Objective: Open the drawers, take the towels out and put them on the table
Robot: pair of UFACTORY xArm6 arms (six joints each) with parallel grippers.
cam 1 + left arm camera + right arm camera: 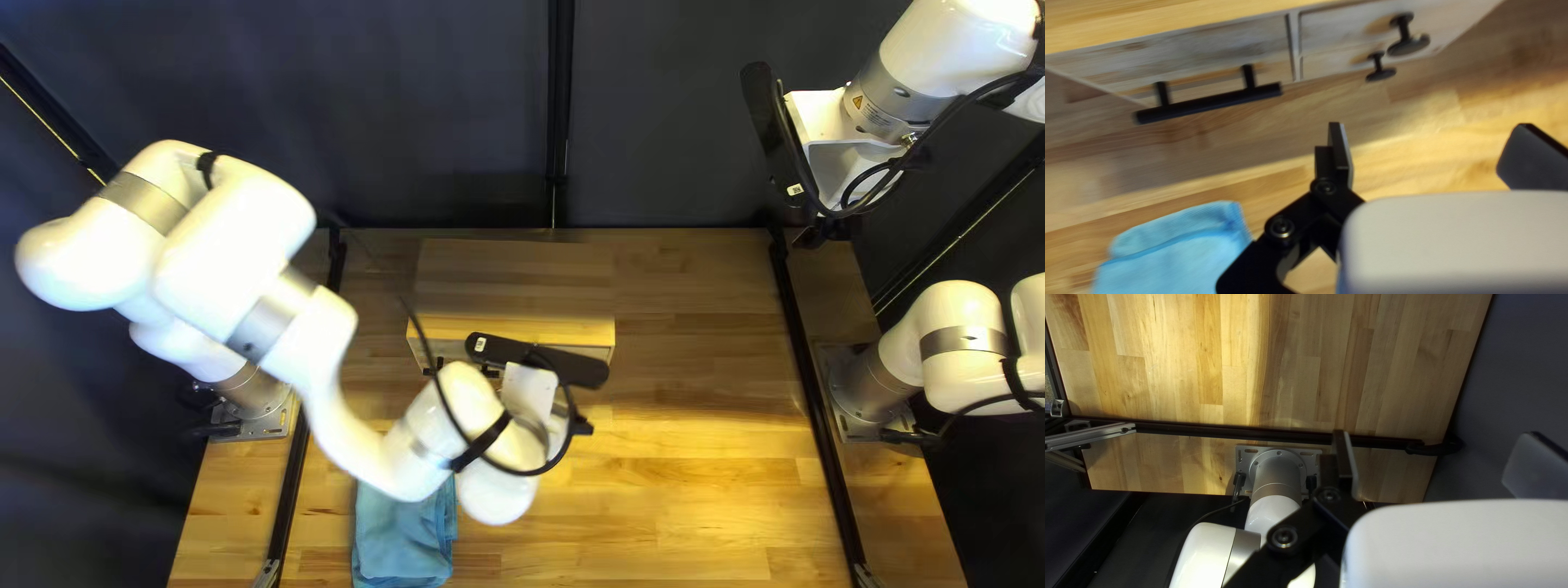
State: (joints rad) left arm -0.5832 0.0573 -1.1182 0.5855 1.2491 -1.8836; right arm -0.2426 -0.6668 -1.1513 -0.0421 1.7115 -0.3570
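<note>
Top left view: the wooden drawer unit [514, 286] stands about mid-surface, toward the far edge, its front facing the near edge. My left arm [245, 302] reaches in from its base at the left, and its wrist hangs just in front of the unit. A blue towel [404, 539] lies on the surface [694, 408] at the near edge, left of centre, partly hidden under my forearm. My right arm [939, 65] is raised high at the right, well away from the unit.

In the left wrist view my left fingers [1338, 151] are spread wide with nothing between them, hovering over bare wood. Ahead of them is the unit's front [1188, 57]: a wide drawer with a black bar handle [1208, 102] and, beside it, two small drawers stacked one over the other, the upper with a round black knob [1408, 43] and the lower with a smaller-looking one [1381, 74]. All three fronts look shut, though the blur keeps me from being sure. The towel [1175, 253] lies beside my fingers, apart from the unit and touching neither finger.

In the right wrist view my right fingers [1345, 457] are also spread and empty, looking down from high above the surface [1208, 355] at my own arm's base [1278, 473] bolted near its edge.
</note>
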